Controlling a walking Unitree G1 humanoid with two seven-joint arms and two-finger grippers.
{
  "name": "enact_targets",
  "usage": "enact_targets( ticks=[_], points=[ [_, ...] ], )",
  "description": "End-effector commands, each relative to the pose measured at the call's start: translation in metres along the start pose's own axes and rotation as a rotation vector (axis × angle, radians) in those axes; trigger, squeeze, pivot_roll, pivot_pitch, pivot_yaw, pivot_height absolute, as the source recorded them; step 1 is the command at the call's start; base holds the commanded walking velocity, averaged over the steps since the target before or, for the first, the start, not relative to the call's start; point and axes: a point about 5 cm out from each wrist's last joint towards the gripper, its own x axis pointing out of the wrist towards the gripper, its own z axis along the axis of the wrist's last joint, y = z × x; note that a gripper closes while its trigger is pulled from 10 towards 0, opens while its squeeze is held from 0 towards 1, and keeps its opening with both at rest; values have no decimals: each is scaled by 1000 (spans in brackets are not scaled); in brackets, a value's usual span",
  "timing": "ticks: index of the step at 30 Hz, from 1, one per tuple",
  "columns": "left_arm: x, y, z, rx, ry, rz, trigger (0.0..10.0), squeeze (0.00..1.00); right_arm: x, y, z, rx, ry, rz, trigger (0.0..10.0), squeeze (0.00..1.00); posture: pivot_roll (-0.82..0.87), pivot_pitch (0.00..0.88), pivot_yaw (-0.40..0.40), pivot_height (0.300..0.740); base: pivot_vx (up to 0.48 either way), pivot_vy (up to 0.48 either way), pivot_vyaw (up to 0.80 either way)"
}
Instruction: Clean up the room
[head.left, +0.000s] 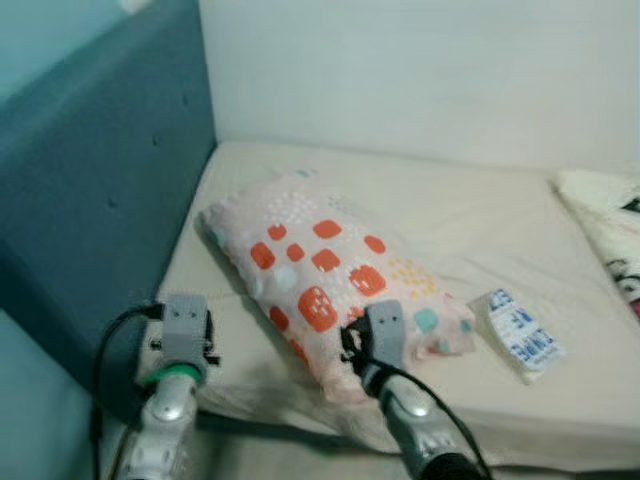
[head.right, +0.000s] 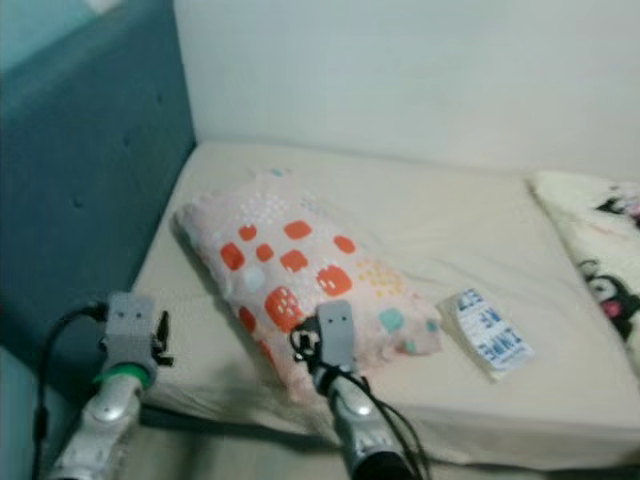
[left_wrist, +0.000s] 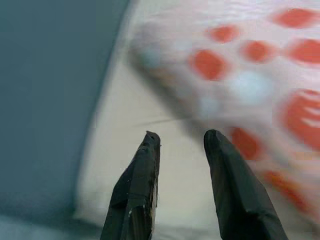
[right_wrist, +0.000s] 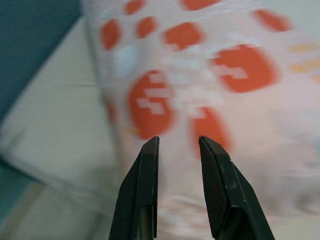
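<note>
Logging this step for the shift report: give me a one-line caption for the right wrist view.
Right hand, fingers slightly apart, poised just short of the pink pillow with orange patches on the bed.

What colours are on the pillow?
Pale pink pillow with orange, white and teal patches; clearest in the left eye view.

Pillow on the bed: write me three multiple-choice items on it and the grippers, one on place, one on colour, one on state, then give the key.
1. Where does the pillow lie?
A. On the mattress, slanting away from the headboard
B. On the floor
C. On top of the tissue pack

2. What colour are the pillow's biggest patches?
A. Green
B. Orange-red
C. Black

3. How is the right gripper?
A. Shut on the pillow
B. Shut on the tissue pack
C. Open, holding nothing

Key: 1 A, the eye views show it lying slantwise on the mattress; 2 B, orange-red squares cover its pink case; 3 C, the right wrist view shows a gap between the fingers, pointed at the pillow.
</note>
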Motion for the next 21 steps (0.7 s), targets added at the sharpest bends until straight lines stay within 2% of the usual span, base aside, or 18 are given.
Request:
enact_targets(
  ticks=[1,7,9,16,20,21],
  points=[
    [0,1,-4,4,23,5,10000,0,-3,-2,-7,7,30,-9,10000,0,51,0,-31,740,0,0,0],
    [0,1,-5,-14,39,6,10000,0,-3,-2,-7,13,32,-9,10000,0,51,0,-32,740,0,463,0],
    [1,2,-3,16,26,5,10000,0,-2,-2,-7,15,32,-9,10000,0,52,0,-30,740,0,0,0],
    [4,5,-3,23,30,4,10000,0,-1,-3,-5,12,29,-38,10000,0,53,0,-26,740,0,0,0],
    [4,-5,-1,71,33,-118,10000,0,-1,-16,-3,31,28,-143,10000,0,56,0,-22,740,0,0,0],
    [4,-5,-1,71,33,-118,10000,0,-1,-16,-3,31,28,-143,10000,0,56,0,-22,740,0,0,0]
  ],
)
